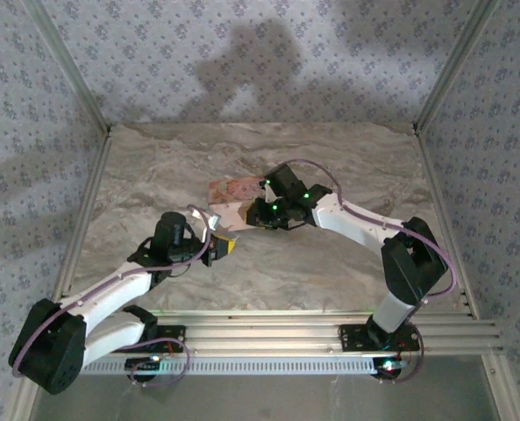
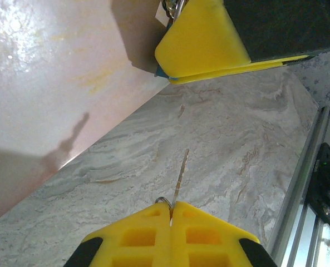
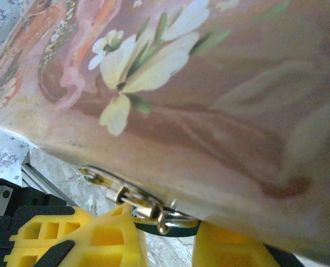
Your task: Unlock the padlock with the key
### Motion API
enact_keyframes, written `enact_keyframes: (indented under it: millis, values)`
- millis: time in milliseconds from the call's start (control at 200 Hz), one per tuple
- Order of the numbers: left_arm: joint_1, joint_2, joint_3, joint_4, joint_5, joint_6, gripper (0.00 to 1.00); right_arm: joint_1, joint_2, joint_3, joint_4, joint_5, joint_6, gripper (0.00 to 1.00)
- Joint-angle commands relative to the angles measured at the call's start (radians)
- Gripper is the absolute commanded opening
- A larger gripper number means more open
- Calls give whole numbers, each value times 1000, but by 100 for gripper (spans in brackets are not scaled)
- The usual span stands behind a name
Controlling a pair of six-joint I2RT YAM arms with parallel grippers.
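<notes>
Padlock (image 3: 145,207) seemingly unopened, lower centre; left pincer (image 2: 171,210), pressed together, pinches key (image 2: 180,177), not yet inserted; right pincer (image 3: 167,233) flanks it, grip unclear.

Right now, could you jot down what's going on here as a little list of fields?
left claw: shut on the key, blade sticking out ahead
right claw: at the padlock, grip unclear
padlock: dark green, at the edge of the flowered box
surface: marble table
stage: key not yet in padlock
</notes>
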Motion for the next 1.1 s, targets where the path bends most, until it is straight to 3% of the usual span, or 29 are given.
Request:
enact_keyframes:
  millis: [0,180,725,1094]
  values:
    - [-11,-17,15,43,30,-19,0,-9,-4,64,45,-50,29,0]
    - [-13,17,-25,168,35,-47,0,-15,4,92,17,-68,36,0]
    - [-8,176,21,298,57,-52,0,-14,-14,60,65,-92,107,0]
    - [31,175,12,344,71,-91,0,-17,-14,37,93,-93,117,0]
